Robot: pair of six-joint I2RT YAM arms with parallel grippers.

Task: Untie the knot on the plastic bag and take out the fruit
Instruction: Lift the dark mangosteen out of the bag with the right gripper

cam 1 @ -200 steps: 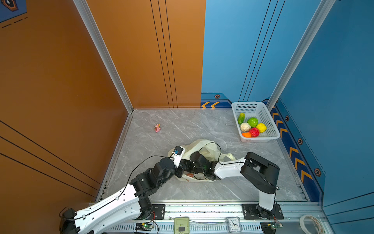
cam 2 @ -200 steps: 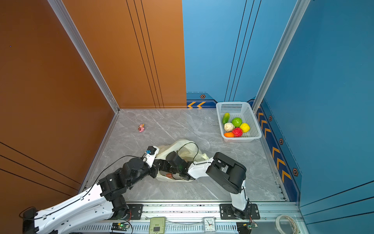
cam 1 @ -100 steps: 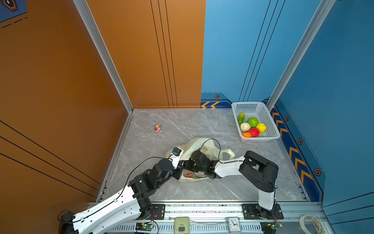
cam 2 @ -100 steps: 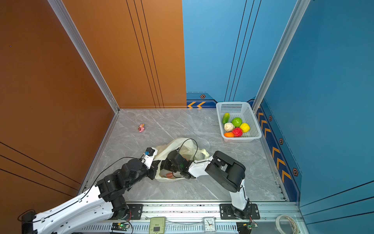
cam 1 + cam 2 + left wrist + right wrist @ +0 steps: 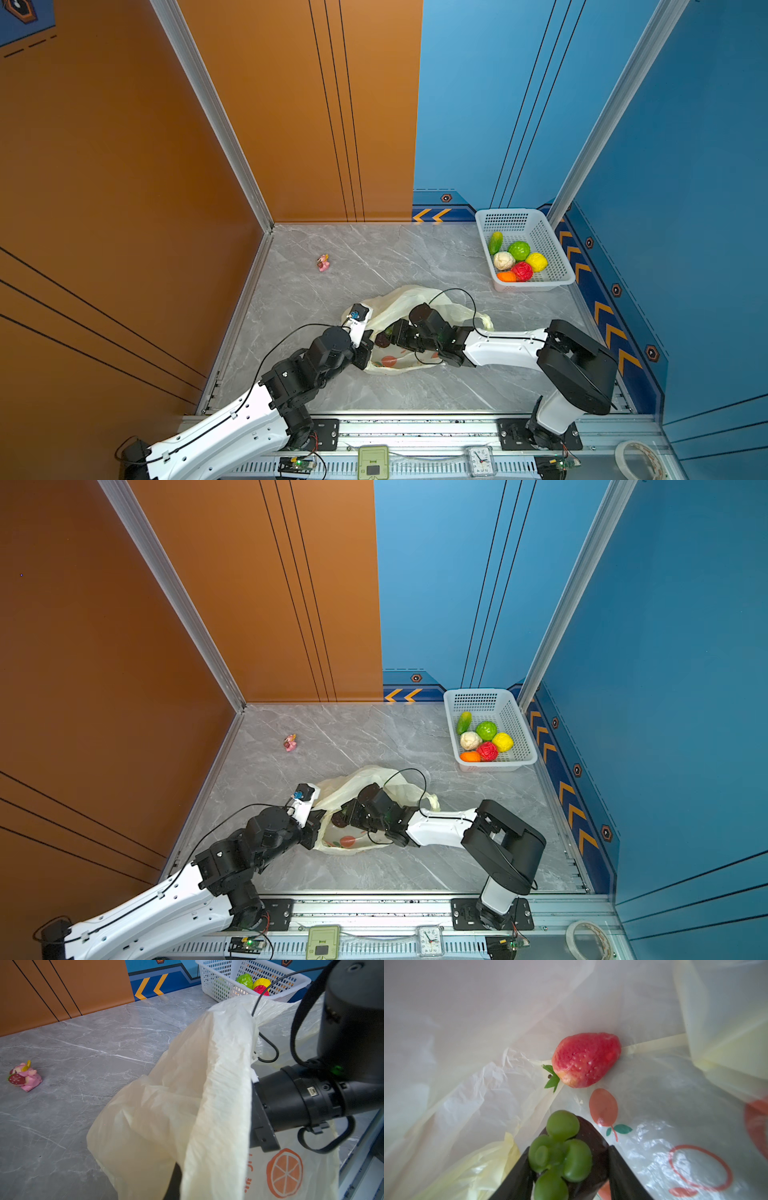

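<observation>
Inside the plastic bag (image 5: 399, 300), dark purple fruit (image 5: 598, 1142) pinched
The right gripper (image 5: 570, 1147) clamps it; the left gripper (image 5: 366, 354) pinches the bag rim; white basket (image 5: 510, 210) lies at two o'clock

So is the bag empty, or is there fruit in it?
Not empty. Inside the plastic bag a red strawberry lies, and the right gripper grips a dark purple fruit with a green top there.

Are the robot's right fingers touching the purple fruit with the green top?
Touching. The right wrist view shows both black fingers pressed against the dark purple round toy fruit.
</observation>
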